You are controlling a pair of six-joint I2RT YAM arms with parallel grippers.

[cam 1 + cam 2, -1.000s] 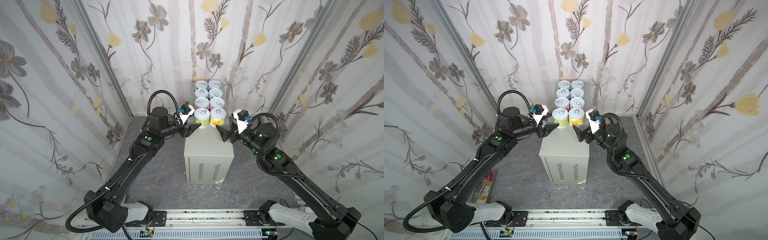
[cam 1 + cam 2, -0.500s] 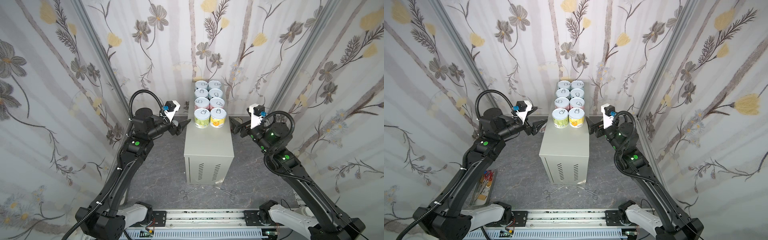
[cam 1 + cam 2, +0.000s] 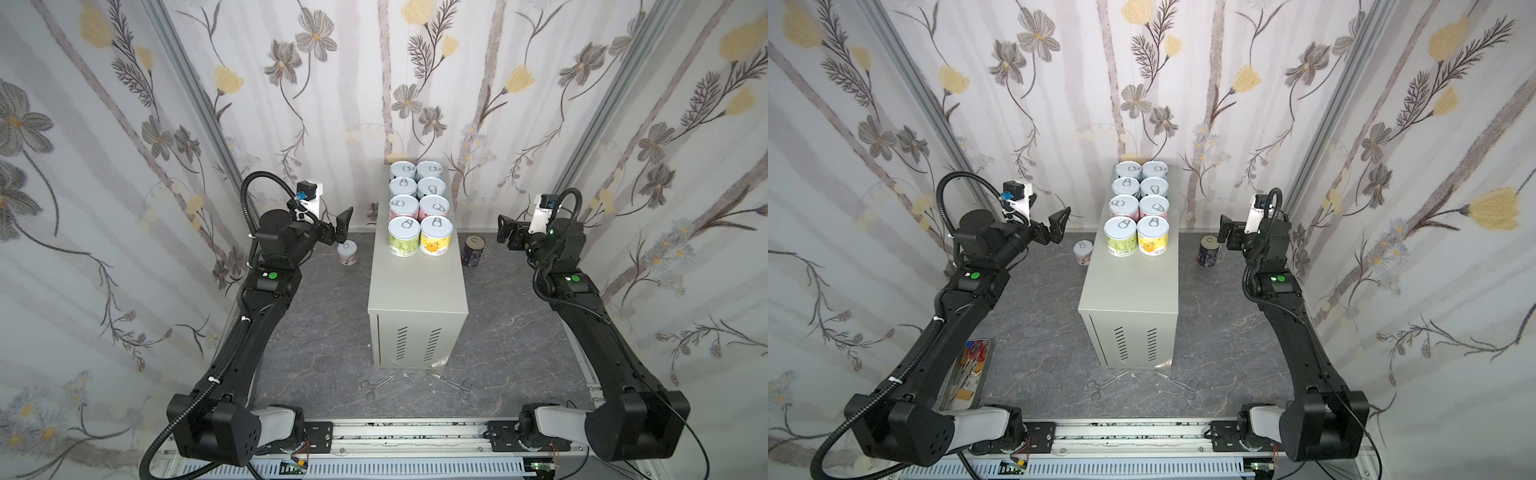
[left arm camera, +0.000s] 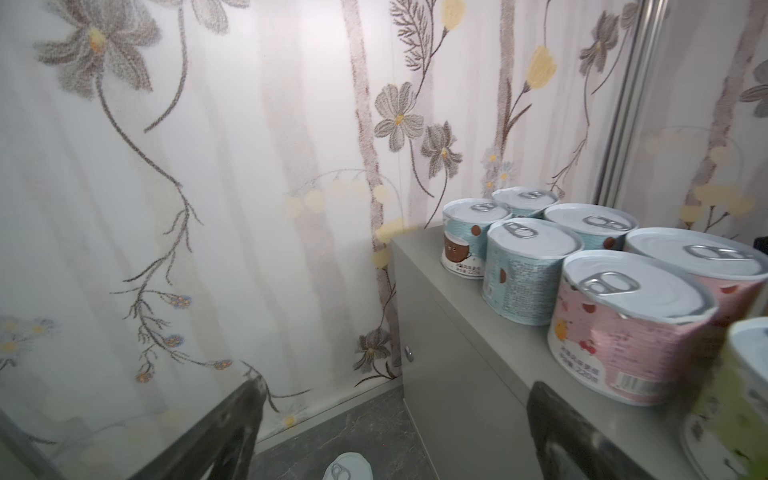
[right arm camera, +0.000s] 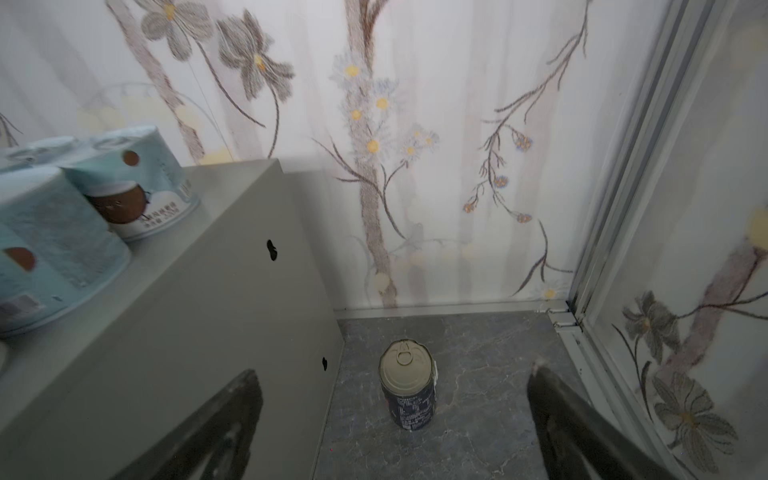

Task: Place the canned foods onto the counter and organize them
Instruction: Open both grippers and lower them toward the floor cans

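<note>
Eight short cans (image 3: 419,208) with silver pull-tab lids stand upright in two touching columns of four on the far half of the table (image 3: 417,291), a tall light-grey metal box with slanted vent slits on its front. The four nearest the far edge wear teal labels, the next pair pink, and the front pair green (image 3: 403,237) and yellow (image 3: 436,235). A ninth short can (image 3: 347,252) stands on the floor off the table's left edge. The taller dark-blue can (image 3: 473,250) stands on the floor off its right edge.
</note>
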